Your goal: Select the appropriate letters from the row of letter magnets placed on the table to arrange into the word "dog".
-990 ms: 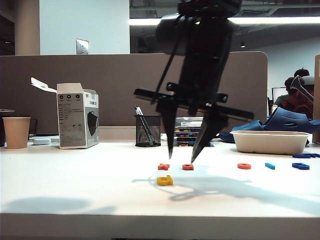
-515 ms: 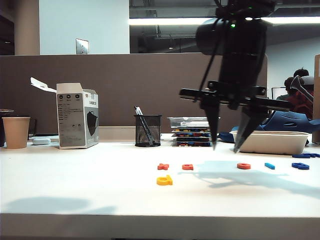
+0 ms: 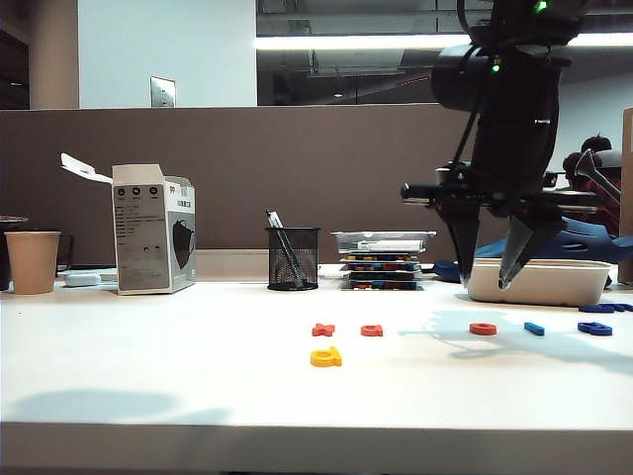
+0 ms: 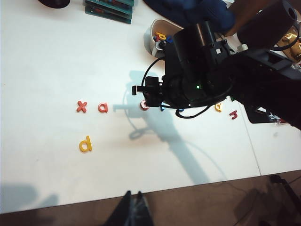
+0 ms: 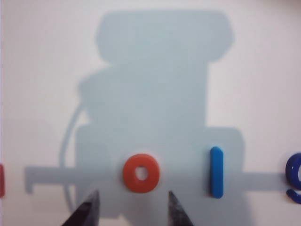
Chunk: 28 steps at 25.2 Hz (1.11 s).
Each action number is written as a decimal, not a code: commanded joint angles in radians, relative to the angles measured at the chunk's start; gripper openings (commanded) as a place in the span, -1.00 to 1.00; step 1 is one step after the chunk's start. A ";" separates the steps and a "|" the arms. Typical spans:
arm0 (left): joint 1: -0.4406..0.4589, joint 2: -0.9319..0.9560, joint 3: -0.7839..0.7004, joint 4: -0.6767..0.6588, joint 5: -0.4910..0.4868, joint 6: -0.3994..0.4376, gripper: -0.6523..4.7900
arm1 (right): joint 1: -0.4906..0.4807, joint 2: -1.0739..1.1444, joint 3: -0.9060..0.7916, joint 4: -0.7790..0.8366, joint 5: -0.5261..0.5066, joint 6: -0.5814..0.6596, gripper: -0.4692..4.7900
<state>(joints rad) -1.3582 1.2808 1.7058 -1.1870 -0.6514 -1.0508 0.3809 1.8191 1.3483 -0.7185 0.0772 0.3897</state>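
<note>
A brown paper cup (image 3: 32, 261) stands at the far left of the surface, with an opened grey and white carton (image 3: 153, 229) to its right, flap raised. Further right is a black mesh pen holder (image 3: 293, 259) with pens inside, then a stack of flat trays (image 3: 383, 259) holding coloured pieces. A white oblong tub (image 3: 554, 280) sits at the far right, with a dark blue bundle (image 3: 579, 240) behind it. A brown partition panel (image 3: 237, 168) runs along the back.

right hand (image 5: 131, 207) over "o" (image 5: 141, 173) | blue bar (image 5: 216, 171) beside | sides free
</note>
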 commanded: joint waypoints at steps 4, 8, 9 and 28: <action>0.000 -0.001 0.003 0.006 -0.002 0.003 -0.78 | -0.003 0.058 0.001 0.020 -0.011 -0.020 -0.12; 0.000 -0.001 0.003 0.006 -0.002 0.004 -0.78 | -0.004 0.071 0.001 0.036 -0.013 -0.019 -0.12; 0.000 -0.001 0.003 0.006 -0.002 0.004 -0.78 | -0.004 0.071 0.000 0.036 -0.014 -0.019 -0.12; 0.000 -0.001 0.003 0.006 -0.002 0.003 -0.78 | -0.004 0.097 0.000 0.035 -0.016 -0.020 -0.18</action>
<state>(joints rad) -1.3582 1.2812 1.7054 -1.1870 -0.6510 -1.0508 0.3759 1.9205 1.3468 -0.6880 0.0601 0.3725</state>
